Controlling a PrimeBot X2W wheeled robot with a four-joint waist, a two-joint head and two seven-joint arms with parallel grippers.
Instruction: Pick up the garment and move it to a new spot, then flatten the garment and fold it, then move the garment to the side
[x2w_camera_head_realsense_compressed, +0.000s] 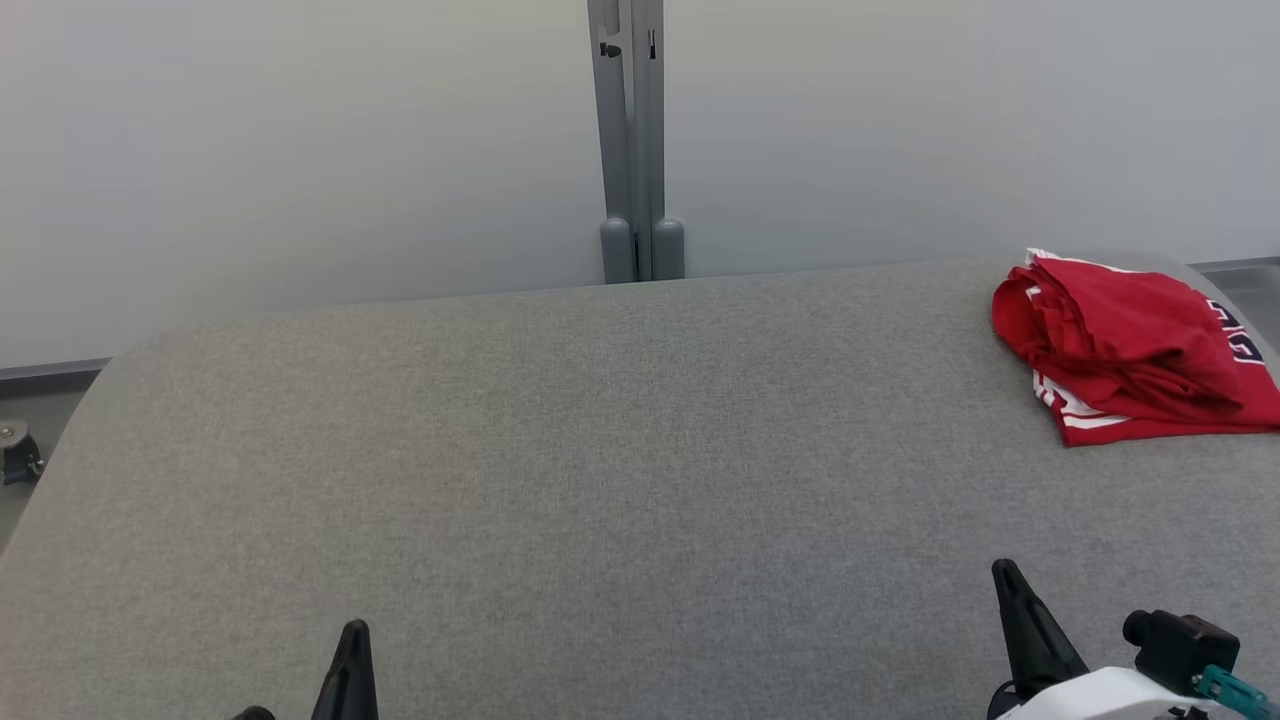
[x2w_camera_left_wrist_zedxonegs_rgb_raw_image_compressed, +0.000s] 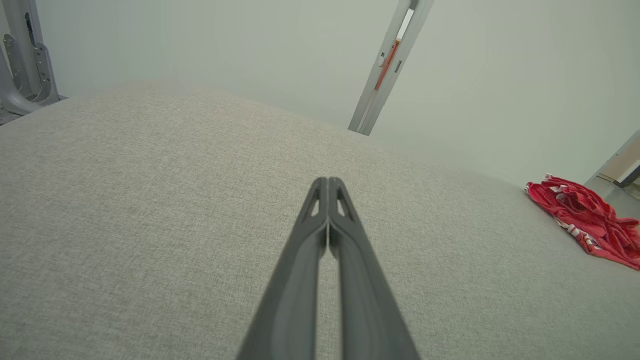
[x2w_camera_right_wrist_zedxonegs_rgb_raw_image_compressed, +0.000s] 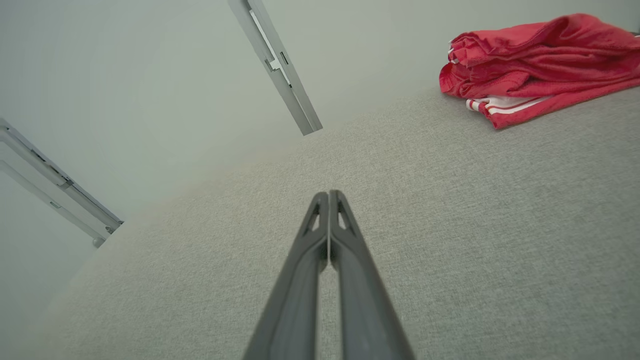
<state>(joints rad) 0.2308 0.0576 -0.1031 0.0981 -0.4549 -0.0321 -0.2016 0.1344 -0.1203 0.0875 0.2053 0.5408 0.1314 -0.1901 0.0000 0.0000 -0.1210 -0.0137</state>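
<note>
The garment (x2w_camera_head_realsense_compressed: 1130, 345) is a red jersey with white stripes and dark lettering, lying crumpled in a loose heap at the far right of the grey table (x2w_camera_head_realsense_compressed: 600, 450). The same heap appears as the garment (x2w_camera_left_wrist_zedxonegs_rgb_raw_image_compressed: 587, 220) at the right edge of the left wrist view and the garment (x2w_camera_right_wrist_zedxonegs_rgb_raw_image_compressed: 535, 60) at the top right of the right wrist view. My left gripper (x2w_camera_head_realsense_compressed: 355, 630) rests at the lower left, shut and empty, fingertips pressed together (x2w_camera_left_wrist_zedxonegs_rgb_raw_image_compressed: 328, 181). My right gripper (x2w_camera_head_realsense_compressed: 1003, 570) sits at the lower right, shut and empty (x2w_camera_right_wrist_zedxonegs_rgb_raw_image_compressed: 328, 194), well short of the garment.
A grey upright post (x2w_camera_head_realsense_compressed: 632, 140) stands behind the table's far edge against a pale wall. A small caster (x2w_camera_head_realsense_compressed: 15, 450) sits on the floor off the table's left edge. The garment lies close to the table's right edge.
</note>
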